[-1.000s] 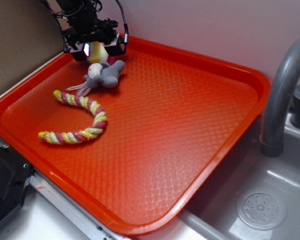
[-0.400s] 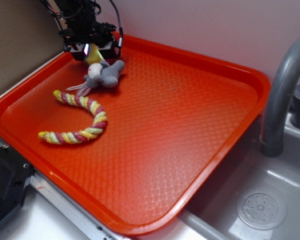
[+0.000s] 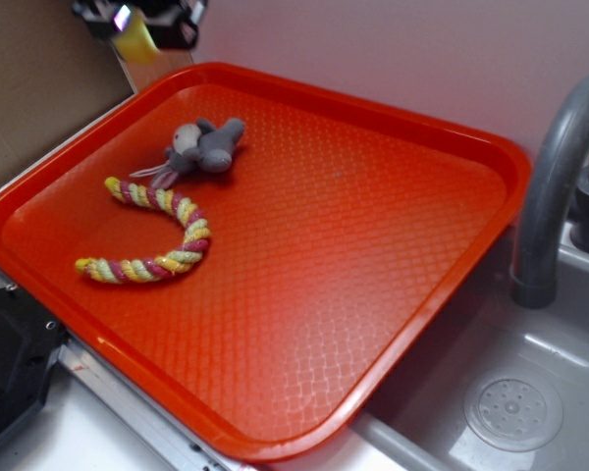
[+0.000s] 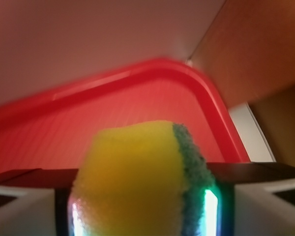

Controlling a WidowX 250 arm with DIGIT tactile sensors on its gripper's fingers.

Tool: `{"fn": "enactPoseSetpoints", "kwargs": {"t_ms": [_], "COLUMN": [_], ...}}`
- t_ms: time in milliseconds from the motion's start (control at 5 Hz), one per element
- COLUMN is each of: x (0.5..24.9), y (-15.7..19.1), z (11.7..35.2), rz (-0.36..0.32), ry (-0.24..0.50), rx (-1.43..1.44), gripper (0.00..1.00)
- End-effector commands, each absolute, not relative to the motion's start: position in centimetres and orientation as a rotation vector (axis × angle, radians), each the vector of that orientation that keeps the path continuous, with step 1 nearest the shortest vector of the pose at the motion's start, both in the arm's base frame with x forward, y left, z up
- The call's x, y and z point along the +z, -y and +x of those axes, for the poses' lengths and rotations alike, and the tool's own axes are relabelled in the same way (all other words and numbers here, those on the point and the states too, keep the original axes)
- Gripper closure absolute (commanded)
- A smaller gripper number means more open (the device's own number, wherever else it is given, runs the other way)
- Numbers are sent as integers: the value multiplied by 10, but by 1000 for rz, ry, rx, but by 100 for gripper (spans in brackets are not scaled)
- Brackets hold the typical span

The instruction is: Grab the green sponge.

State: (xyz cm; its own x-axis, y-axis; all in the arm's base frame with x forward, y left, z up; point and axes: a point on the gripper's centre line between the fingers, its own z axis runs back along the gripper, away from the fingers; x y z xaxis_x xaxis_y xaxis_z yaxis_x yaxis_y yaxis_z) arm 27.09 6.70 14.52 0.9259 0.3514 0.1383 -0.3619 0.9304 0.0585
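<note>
The green sponge (image 4: pixel 137 177), yellow foam with a thin green layer on its right face, fills the wrist view, squeezed between my gripper's jaws. In the exterior view the gripper (image 3: pixel 137 29) hangs at the top left edge of the frame, high above the far left corner of the orange tray (image 3: pixel 373 226), shut on the sponge (image 3: pixel 137 44), whose yellow lower end pokes out below the fingers. The sponge touches nothing else.
A grey plush mouse (image 3: pixel 201 147) and a yellow-pink-green braided rope (image 3: pixel 162 235) lie on the tray's left half. A grey faucet (image 3: pixel 555 186) and a sink with its drain (image 3: pixel 512 410) are at the right. A brown wall (image 3: pixel 39 88) stands behind the tray's left side.
The gripper has risen from just above the plush mouse to the top of the frame, carrying the sponge up with it. The mouse and the rope have stayed put.
</note>
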Motion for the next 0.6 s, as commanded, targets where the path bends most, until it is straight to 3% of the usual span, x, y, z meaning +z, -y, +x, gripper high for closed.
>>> {"fn": "enactPoseSetpoints", "kwargs": {"t_ms": [0,200,400], "x": [248,268,258], "y": [-6,1,-6], "z": [224,215,215], "rz": [-97,-230,-138], "ry": [145,139,103], "rx": [136,111,100], "gripper": [100,100,100]}}
